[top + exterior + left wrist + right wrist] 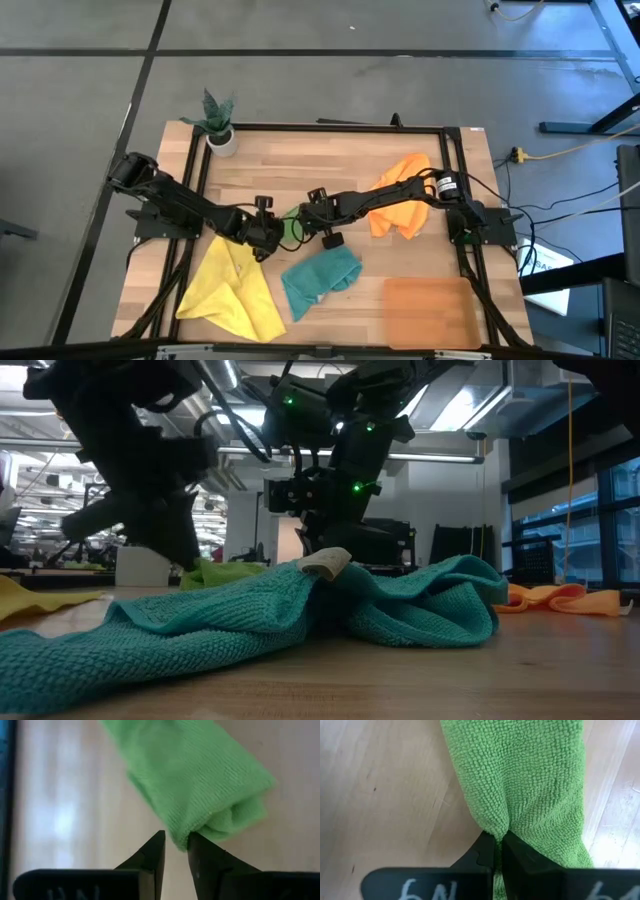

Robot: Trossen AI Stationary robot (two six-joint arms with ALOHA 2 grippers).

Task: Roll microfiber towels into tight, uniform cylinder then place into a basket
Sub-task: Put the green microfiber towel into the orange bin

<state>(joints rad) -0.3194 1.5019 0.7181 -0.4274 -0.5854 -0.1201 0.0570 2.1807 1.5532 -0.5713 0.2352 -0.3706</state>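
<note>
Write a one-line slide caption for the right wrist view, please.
Right tool pinches a fold of the green towel lying on the wooden table.

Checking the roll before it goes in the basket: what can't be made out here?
- High view: green towel mostly hidden under left gripper and right gripper.
- Low view: teal towel blocks it.
- Wrist views: roll's far end cut off.
- Basket: blurred, contents unclear.
</note>
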